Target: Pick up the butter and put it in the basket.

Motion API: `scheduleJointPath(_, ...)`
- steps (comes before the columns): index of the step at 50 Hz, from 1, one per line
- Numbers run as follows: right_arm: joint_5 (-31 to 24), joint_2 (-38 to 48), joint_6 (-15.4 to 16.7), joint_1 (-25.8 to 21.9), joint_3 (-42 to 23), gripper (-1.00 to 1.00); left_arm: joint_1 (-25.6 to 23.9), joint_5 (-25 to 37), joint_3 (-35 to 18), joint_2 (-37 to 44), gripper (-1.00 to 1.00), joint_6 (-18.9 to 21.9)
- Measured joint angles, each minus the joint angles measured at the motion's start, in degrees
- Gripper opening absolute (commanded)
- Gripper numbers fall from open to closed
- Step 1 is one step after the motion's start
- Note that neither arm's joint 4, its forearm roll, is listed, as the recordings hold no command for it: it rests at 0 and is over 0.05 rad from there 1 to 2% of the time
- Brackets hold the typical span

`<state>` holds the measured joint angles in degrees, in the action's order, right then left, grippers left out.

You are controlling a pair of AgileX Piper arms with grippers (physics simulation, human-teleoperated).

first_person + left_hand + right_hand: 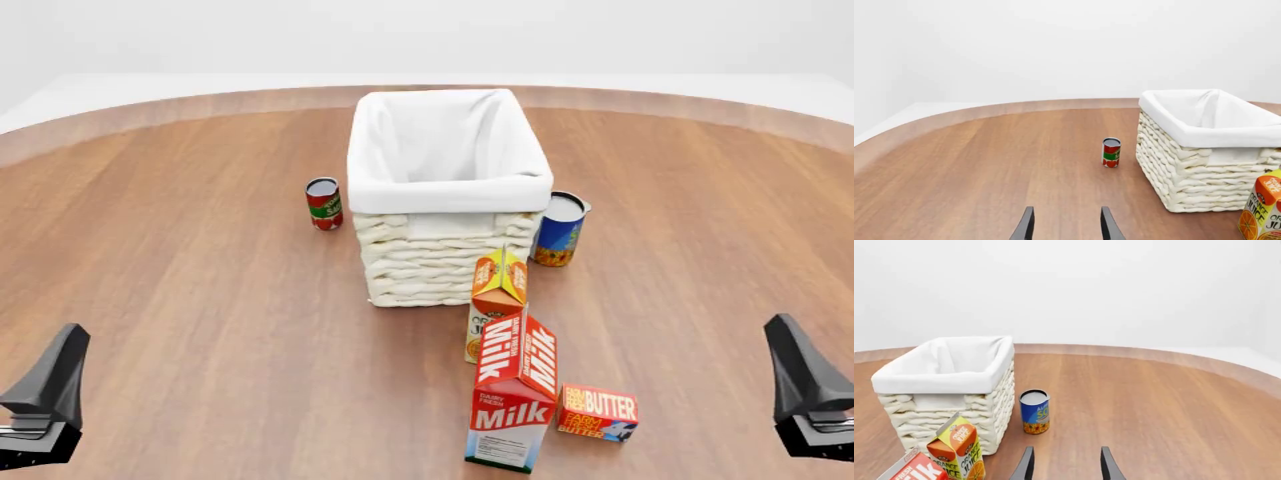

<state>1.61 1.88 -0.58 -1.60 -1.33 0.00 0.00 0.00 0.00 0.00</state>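
- Clearly, the left gripper (1067,225) shows its dark fingers (1024,226) spread apart above bare tabletop (974,170), holding nothing; in the front view it sits at the lower left corner of the frame
- the right gripper (1066,465) likewise has its fingers (1107,465) spread and empty; it sits at the front view's lower right corner
- the butter (597,413) lies flat in the lower right of the front view, just beside the milk carton (515,395), well apart from both grippers
- the juice carton (497,300) stands between the milk carton and the basket (447,190); the basket fills the upper centre
- a red can (323,203) stands left of the basket; a blue can (558,228) stands close to its right
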Motion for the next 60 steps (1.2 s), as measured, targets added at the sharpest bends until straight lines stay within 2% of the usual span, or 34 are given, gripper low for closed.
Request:
scheduleJointPath(17, -0.9, -0.3, 0.2, -0.1, 1.0, 1.0, 0.0, 0.0, 0.0, 0.0, 1.0, 0.0)
scheduleJointPath(25, -2.0, -0.9, 1.6, -3.9, 0.0, 1.0, 0.0, 0.0, 0.0, 0.0, 1.0, 0.0)
scheduleJointPath(31, -1.3, 1.7, 1.7, -6.9, -1.6, 1.0, 0.0, 0.0, 0.0, 0.0, 1.0, 0.0)
scheduleJointPath(35, -0.9, 4.2, 2.5, -7.3, -4.2, 1.0, 0.0, 0.0, 0.0, 0.0, 1.0, 0.0)
scheduleJointPath(38, -0.5, 6.0, 5.2, -7.0, -6.1, 1.0, 0.0, 0.0, 0.0, 0.0, 1.0, 0.0)
scheduleJointPath(44, 0.3, 8.1, 14.5, -7.8, -7.6, 1.0, 0.0, 0.0, 0.0, 0.0, 1.0, 0.0)
scheduleJointPath(51, -3.3, 8.5, 22.0, -14.1, -7.4, 1.0, 0.0, 0.0, 0.0, 0.0, 1.0, 0.0)
scheduleJointPath(60, -11.0, 8.7, 28.4, -22.9, -7.3, 1.0, 0.0, 0.0, 0.0, 0.0, 1.0, 0.0)
